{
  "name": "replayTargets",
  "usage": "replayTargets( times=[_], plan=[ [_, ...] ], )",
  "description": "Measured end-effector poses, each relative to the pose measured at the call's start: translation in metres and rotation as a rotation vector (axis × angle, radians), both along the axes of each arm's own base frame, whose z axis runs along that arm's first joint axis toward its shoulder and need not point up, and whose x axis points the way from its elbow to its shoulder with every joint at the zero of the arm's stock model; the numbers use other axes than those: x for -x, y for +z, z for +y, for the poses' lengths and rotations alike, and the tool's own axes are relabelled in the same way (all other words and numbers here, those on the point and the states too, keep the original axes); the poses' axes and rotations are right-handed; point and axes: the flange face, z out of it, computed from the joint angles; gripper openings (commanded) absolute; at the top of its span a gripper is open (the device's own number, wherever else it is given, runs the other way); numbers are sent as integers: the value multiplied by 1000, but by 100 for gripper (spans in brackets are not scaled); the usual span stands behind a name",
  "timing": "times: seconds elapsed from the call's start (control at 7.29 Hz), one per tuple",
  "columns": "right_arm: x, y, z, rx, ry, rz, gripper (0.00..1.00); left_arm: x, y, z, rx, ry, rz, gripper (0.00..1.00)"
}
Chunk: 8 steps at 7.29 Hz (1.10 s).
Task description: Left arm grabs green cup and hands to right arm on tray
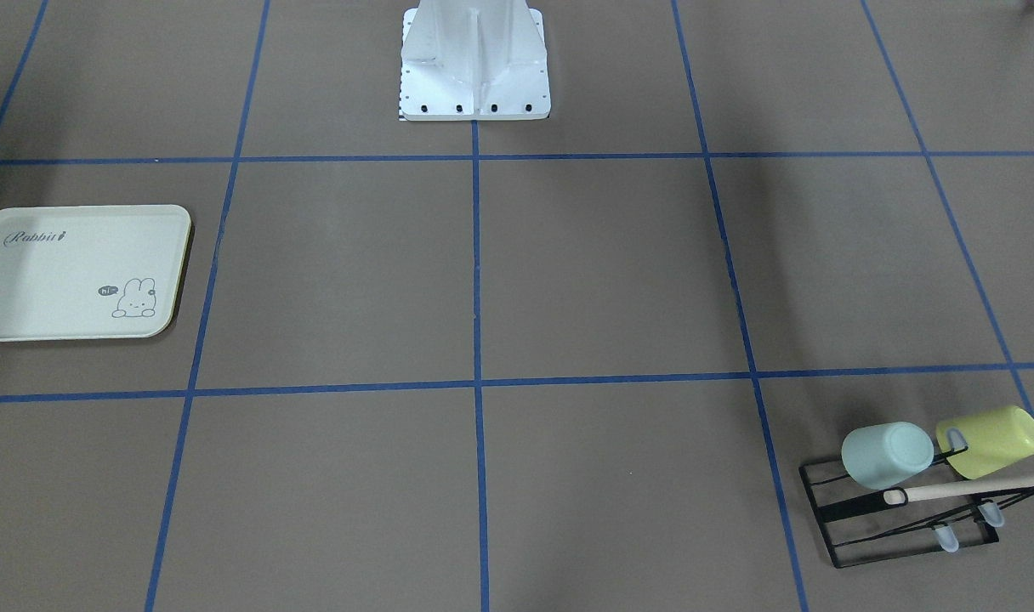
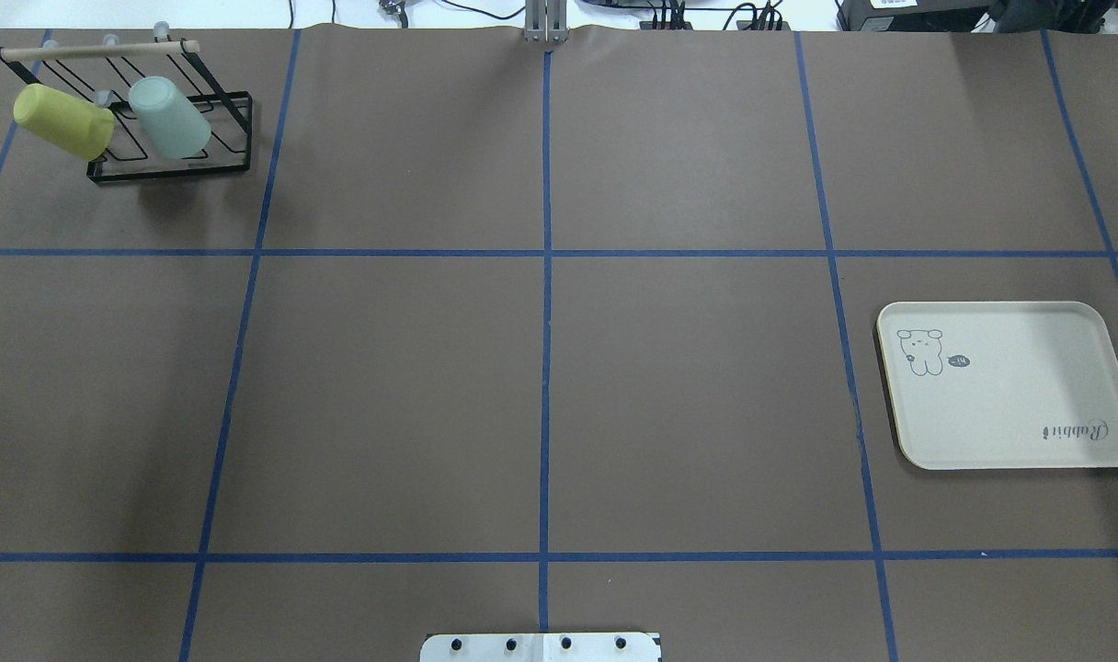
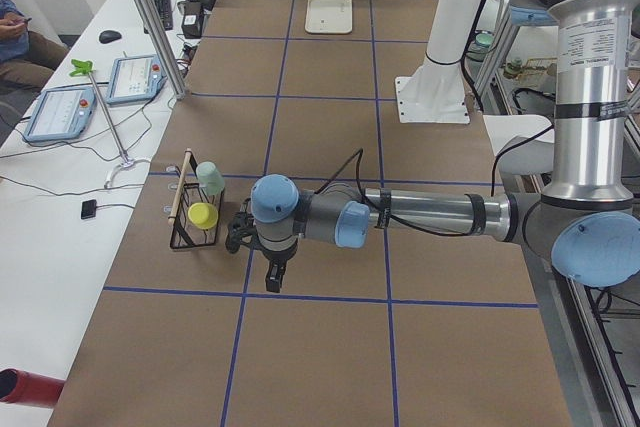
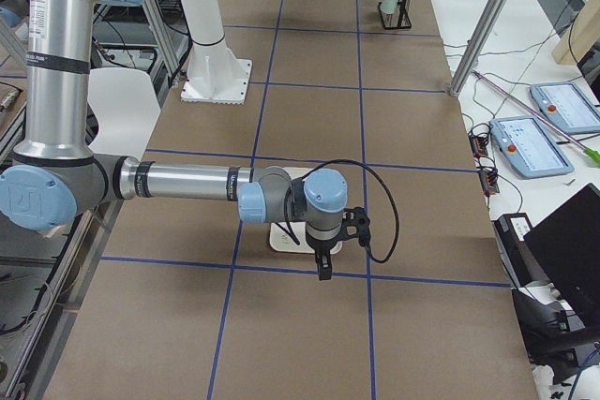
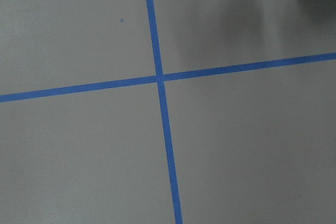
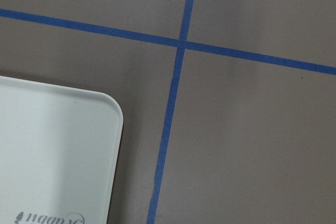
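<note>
Pincers both hang pointing down above the desk, and only the side views show them, so I cannot tell whether either is apart or together. The left pincer hovers near the black wire rack. The right pincer hovers by a corner of the tray. The green cup sits mouth-down and tilted on a rack peg, just beside a yellow-green cup, under the rack's wooden bar. Rack and tray lie well apart, at opposite ends of the desk.
</note>
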Motion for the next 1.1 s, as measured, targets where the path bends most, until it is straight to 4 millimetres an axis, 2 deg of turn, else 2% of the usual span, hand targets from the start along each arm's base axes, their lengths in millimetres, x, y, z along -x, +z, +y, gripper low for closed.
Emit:
replayTargets(
  times=[0.69, 0.82, 1.1],
  plan=[
    [1, -9, -3, -25, -4, -7, 100, -6, -6, -6, -21, 9, -31, 100],
    [1, -18, -7, -52, -4, -7, 100, -7, -17, -12, -57, 7, -26, 100],
    [0, -55, -20, -218, 3, -10, 100, -8, -46, -31, -221, 3, -15, 100]
  ],
)
